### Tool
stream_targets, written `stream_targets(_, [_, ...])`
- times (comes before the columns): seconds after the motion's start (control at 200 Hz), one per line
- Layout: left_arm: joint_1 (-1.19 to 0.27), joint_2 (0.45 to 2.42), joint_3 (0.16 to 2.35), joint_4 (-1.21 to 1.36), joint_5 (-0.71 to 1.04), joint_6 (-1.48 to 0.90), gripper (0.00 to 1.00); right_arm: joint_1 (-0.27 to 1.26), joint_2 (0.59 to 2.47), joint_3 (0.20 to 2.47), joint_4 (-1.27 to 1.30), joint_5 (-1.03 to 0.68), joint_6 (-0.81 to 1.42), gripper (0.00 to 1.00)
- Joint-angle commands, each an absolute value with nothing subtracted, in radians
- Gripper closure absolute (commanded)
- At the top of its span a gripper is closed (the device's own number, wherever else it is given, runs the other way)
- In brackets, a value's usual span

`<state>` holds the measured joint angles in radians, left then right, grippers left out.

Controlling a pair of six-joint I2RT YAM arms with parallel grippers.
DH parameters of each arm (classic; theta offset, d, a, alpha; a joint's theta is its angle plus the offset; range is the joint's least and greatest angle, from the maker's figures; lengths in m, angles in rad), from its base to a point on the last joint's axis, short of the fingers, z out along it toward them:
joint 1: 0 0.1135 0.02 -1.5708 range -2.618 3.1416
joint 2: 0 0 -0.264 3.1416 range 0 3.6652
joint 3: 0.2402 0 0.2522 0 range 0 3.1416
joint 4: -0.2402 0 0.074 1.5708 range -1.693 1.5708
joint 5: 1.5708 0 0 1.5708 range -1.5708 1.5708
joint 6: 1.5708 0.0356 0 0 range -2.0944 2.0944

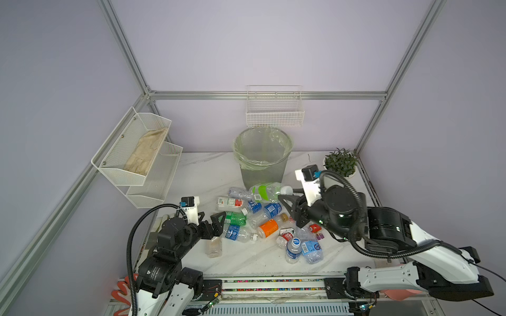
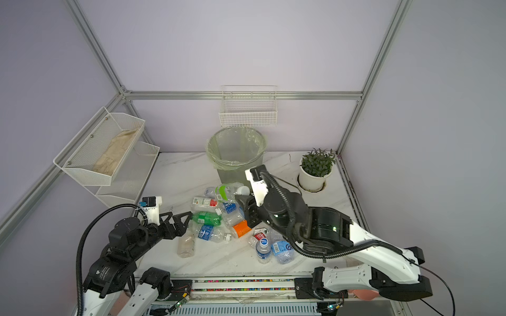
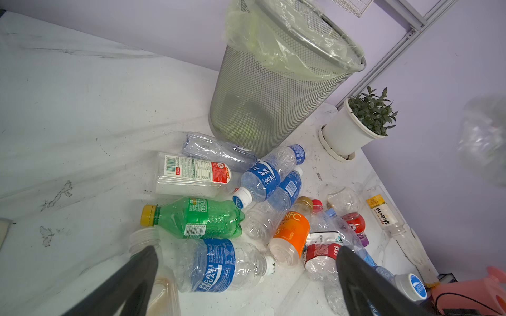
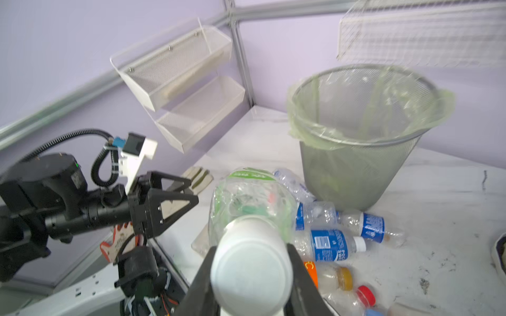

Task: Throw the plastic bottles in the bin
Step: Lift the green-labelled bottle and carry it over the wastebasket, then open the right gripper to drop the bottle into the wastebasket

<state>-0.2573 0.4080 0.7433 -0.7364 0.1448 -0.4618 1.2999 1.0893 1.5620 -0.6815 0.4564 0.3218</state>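
While the left gripper (image 3: 246, 250) hangs low at the near-left edge of the heap with its jaws spread wide, the right gripper (image 4: 250, 254) is the one doing business: its two black fingers (image 4: 201, 279) sit either side of the fat white cap (image 4: 250, 273) of a green-labelled bottle (image 1: 264, 191), pinching it tight. That bottle sticks out from the wrist close in front of the bin (image 1: 262, 172), and it looks lifted off the table (image 1: 205, 175), though from above I can't be certain it's clear of the pile. Round grey mesh bin, pale green liner (image 1: 246, 164) folded over the rim, upright at the back of the table, just behind the heap. The other plastic bottles (image 1: 272, 210) lie on their sides in a jumble before it: a green bottle (image 3: 197, 217) with a yellow cap, an orange-labelled bottle (image 3: 291, 232), several blue-labelled ones, and a Pocari Sweat bottle (image 3: 216, 265) right below the left gripper's open jaws. Potted plant (image 1: 341, 164) at the back right, just behind the right wrist.
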Motion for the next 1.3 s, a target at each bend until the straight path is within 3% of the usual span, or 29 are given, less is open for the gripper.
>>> stream_targets(0.0, [-0.265, 0.397, 0.710, -0.729, 0.135, -0.473, 0.00, 1.306, 1.025, 1.555, -0.615, 0.574, 0.303, 1.00])
stream_targets(0.265, [-0.268, 0.400, 0.712, -0.730, 0.135, -0.472, 0.00, 1.305, 0.969, 1.549, -0.553, 0.652, 0.271, 1.00])
stream_targets(0.705, [-0.268, 0.393, 0.711, -0.730, 0.133, -0.472, 0.00, 1.304, 1.071, 1.630, -0.482, 0.765, 0.158, 0.99])
stream_targets(0.955, [-0.268, 0.398, 0.712, -0.730, 0.130, -0.472, 0.00, 1.289, 1.223, 1.770, -0.495, 0.871, 0.062, 0.98])
stream_targets(1.015, [-0.269, 0.399, 0.711, -0.729, 0.132, -0.472, 0.00, 1.204, 1.287, 1.823, -0.495, 0.795, 0.035, 0.98])
stream_targets(1.1, [-0.270, 0.397, 0.712, -0.729, 0.130, -0.472, 0.00, 0.937, 1.367, 1.873, -0.489, 0.468, 0.046, 0.98])
stream_targets(1.165, [-0.270, 0.392, 0.712, -0.730, 0.126, -0.472, 0.00, 0.826, 1.476, 1.900, -0.487, 0.372, 0.045, 0.98])
stream_targets(1.25, [-0.271, 0.384, 0.709, -0.729, 0.123, -0.473, 0.00, 0.747, 1.626, 1.961, -0.529, 0.297, 0.058, 0.88])
stream_targets(1.3, [-0.274, 0.378, 0.710, -0.730, 0.123, -0.474, 0.00, 0.721, 1.693, 1.983, -0.548, 0.248, 0.073, 0.51])
